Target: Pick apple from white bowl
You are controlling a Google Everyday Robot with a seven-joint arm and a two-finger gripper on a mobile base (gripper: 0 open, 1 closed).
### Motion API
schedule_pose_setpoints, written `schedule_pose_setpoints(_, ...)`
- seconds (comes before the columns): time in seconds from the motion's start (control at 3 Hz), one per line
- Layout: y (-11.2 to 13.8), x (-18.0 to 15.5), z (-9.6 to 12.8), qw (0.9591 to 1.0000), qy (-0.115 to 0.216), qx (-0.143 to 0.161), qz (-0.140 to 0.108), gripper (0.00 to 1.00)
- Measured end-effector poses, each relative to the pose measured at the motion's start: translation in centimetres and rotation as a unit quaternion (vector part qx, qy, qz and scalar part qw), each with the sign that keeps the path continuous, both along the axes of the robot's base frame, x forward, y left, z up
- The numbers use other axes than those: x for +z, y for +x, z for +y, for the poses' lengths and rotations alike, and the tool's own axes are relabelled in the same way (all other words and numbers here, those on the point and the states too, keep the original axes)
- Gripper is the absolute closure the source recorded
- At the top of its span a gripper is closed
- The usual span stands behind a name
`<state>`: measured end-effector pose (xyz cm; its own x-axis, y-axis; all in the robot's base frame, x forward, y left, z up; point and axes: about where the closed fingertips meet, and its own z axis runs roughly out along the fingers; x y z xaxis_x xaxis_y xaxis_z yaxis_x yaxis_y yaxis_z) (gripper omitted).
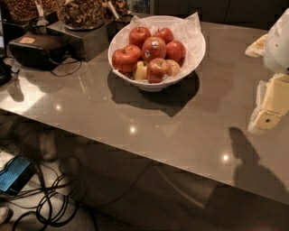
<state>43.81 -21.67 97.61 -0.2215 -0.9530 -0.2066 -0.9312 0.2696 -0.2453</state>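
The white bowl stands on the grey counter at the upper middle, with white paper sticking up at its rim. It holds several red apples and a pale yellow-green one. A glossy red apple with faint lighter streaks lies at the front of the pile. A red apple with a white sticker sits in the middle. My gripper, cream and white, hangs at the right edge of the view. It is well to the right of the bowl, above the counter, and it touches nothing.
The grey counter runs across the view, with its front edge falling diagonally to the lower right. A dark box and containers of snacks stand at the back left. Cables and a blue device lie on the floor below.
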Motion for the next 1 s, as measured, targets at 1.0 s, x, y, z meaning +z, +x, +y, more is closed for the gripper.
schedule_pose_setpoints(1.0, 2.5, 3.0, 4.8, 0.9986, 0.0, -0.05, 0.018, 0.0)
